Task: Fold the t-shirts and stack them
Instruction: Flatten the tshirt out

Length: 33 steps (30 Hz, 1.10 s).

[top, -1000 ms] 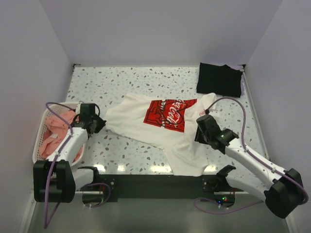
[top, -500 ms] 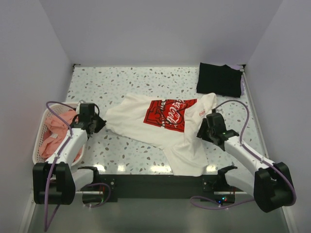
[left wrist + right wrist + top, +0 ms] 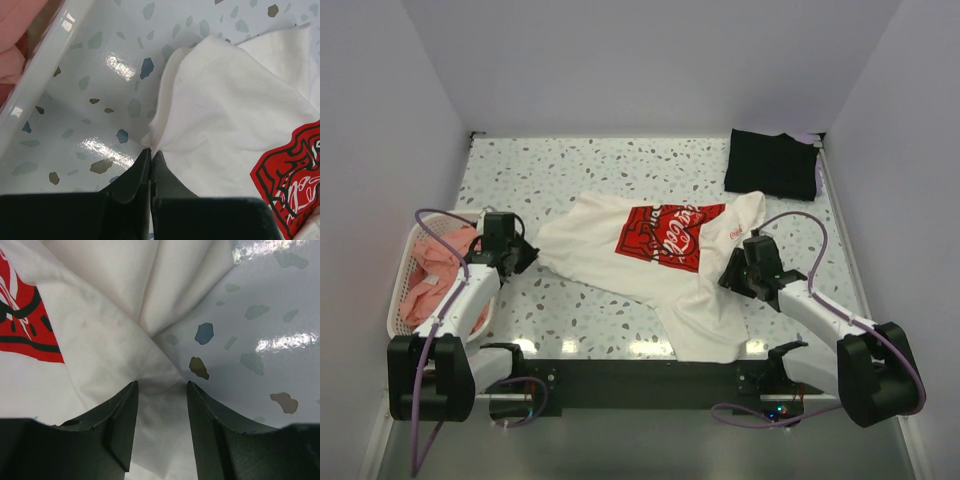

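A white t-shirt [image 3: 605, 250] with a red-and-white chest print [image 3: 670, 235] lies spread and rumpled mid-table. My left gripper [image 3: 525, 252] is shut on its left corner; in the left wrist view the cloth [image 3: 225, 125] bunches into the closed tips of that gripper [image 3: 151, 151]. My right gripper [image 3: 732, 274] is at the shirt's right edge. In the right wrist view that gripper [image 3: 161, 385] is open, its jaws straddling a fold of white cloth [image 3: 100, 355]. A folded black t-shirt [image 3: 772, 163] lies at the back right. Salmon-pink t-shirts [image 3: 430, 280] fill the basket.
A white lattice basket [image 3: 396, 300] stands at the table's left edge, close behind my left gripper, and its rim [image 3: 50, 60] shows in the left wrist view. Grey walls enclose the speckled table [image 3: 560, 170] on three sides.
The right arm's elbow has drawn in toward its base while its gripper stayed at the shirt's right edge. The left arm and the shirt have not moved.
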Available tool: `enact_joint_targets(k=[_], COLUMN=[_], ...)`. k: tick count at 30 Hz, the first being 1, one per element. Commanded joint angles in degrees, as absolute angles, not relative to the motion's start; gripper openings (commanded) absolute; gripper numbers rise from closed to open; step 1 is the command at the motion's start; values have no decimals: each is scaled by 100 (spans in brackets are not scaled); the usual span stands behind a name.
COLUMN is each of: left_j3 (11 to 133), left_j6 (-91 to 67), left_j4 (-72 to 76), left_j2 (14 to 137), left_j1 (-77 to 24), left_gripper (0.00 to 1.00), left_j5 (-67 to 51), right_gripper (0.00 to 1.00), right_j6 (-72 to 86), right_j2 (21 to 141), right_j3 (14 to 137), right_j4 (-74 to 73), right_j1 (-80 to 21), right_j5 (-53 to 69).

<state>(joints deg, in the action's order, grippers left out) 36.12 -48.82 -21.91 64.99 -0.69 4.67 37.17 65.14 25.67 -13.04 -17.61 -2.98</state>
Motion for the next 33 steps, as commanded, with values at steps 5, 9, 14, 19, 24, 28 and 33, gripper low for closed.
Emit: enact_joint_targets(k=[5, 9, 14, 19, 24, 28, 33], left_j3=[3718, 3709, 3788, 3902, 4095, 4218, 4236], left_j6=[-4816, -4834, -4808, -4773, -4694, -4650, -4649], left_j4=[-2013, -2013, -2109, -2180, -2381, -2531, -2593], left_j2=[6363, 6354, 6284, 6144, 5924, 5687, 5511], left_j1=[-9, -9, -9, -9, -9, -9, -9], left_gripper=[0, 0, 0, 0, 0, 0, 0], left_j5=[457, 431, 475, 483, 518, 536, 457], right_gripper=[49, 36, 3, 0, 0, 0, 12], right_j6=[4060, 4087, 4017, 3876, 3718, 3569, 3437], right_j2=[6670, 6890, 6777, 5548, 4519, 4140, 4411], right_j3=[2452, 2443, 2645, 3092, 3769, 4341, 4028], right_j4=[-1055, -923, -1334, -2187, -3277, -3761, -3631], right_j1=[-1749, -1740, -1749, -1749, -1749, -1749, -1749], right_j5=[-194, -71, -149, -299, -588, -703, -590])
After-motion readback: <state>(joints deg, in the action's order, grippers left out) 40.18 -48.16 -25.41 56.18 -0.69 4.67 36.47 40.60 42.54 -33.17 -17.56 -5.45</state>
